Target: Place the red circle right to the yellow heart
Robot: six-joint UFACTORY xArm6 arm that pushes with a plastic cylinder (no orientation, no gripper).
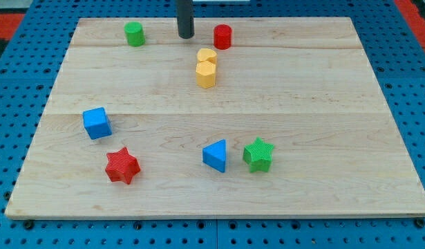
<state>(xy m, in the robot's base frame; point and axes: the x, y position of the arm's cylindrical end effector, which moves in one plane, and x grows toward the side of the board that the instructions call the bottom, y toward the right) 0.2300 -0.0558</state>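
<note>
Up near the board's [378,104] top edge, my tip [185,36], bare and grasping nothing, stands left of the red circle [222,36], above the yellow heart [206,57].

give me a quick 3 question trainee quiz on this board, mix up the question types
1. True or false: my tip sits to the view's left of the red circle, with a gap between them.
2. Which block touches the yellow heart? A) green circle B) yellow hexagon C) blue cube
3. Fill in: near the view's bottom, the blue triangle has the green ____ just to its right.

Key
1. True.
2. B; the hexagon sits right below the heart.
3. star.
</note>
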